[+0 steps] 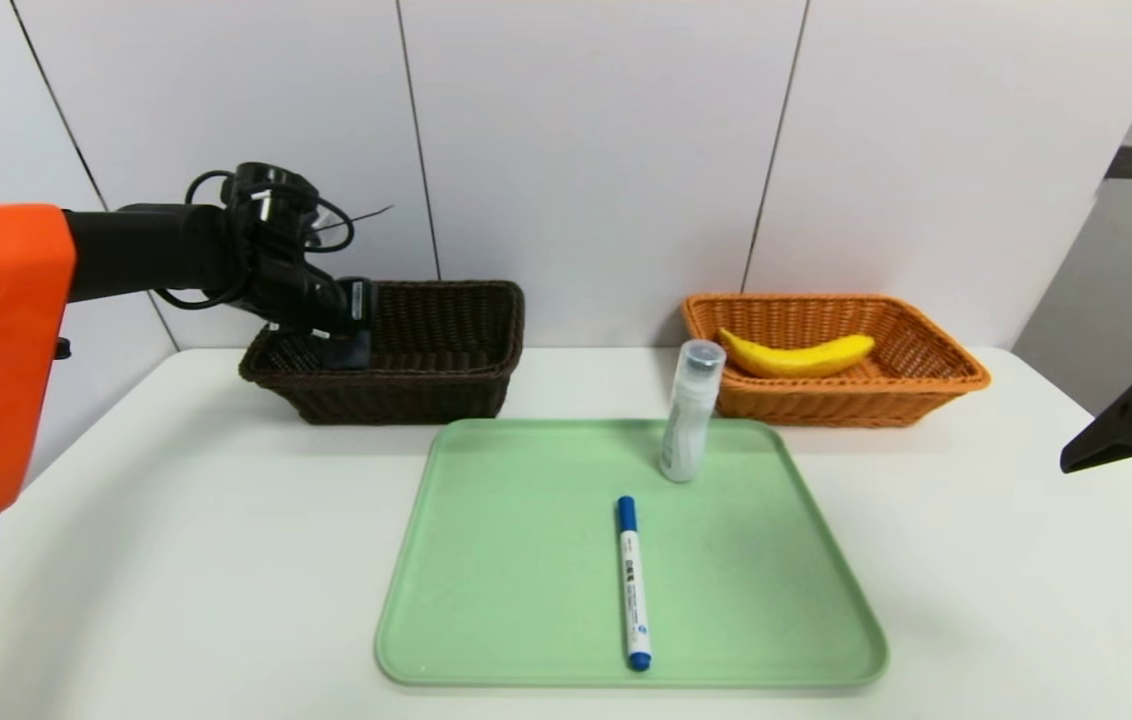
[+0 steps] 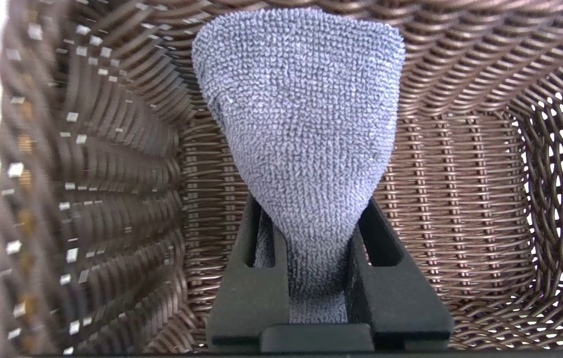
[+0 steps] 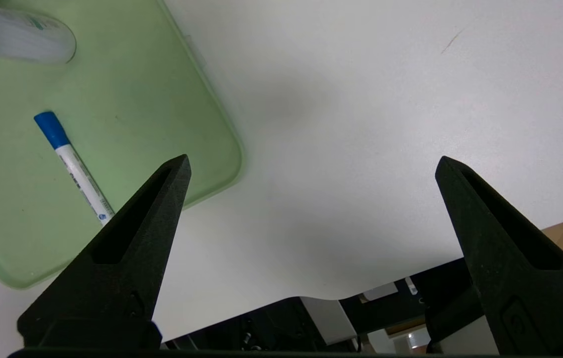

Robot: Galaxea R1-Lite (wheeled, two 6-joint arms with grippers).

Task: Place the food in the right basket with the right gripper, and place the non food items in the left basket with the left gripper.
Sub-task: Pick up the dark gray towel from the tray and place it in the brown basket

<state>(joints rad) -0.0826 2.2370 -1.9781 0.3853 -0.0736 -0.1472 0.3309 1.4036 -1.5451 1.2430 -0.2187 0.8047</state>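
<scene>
My left gripper (image 1: 346,338) reaches down inside the dark brown left basket (image 1: 406,395), shut on the rolled grey cloth (image 2: 301,124). The cloth bulges out past the fingertips above the basket's woven floor (image 2: 460,199). The yellow banana (image 1: 796,355) lies in the orange right basket (image 1: 956,375). A slim whitish bottle (image 1: 691,415) stands upright at the tray's far edge. The white marker with blue ends (image 1: 633,585) lies mid-tray. My right gripper (image 1: 1086,452) hangs open and empty over the table's right side, off the tray (image 3: 312,160).
The green tray (image 1: 486,560) sits in the middle of the white table (image 1: 176,520), in front of both baskets. A white panelled wall stands right behind the baskets. The right wrist view shows the marker (image 3: 75,169), the tray corner (image 3: 202,149) and the table's near edge.
</scene>
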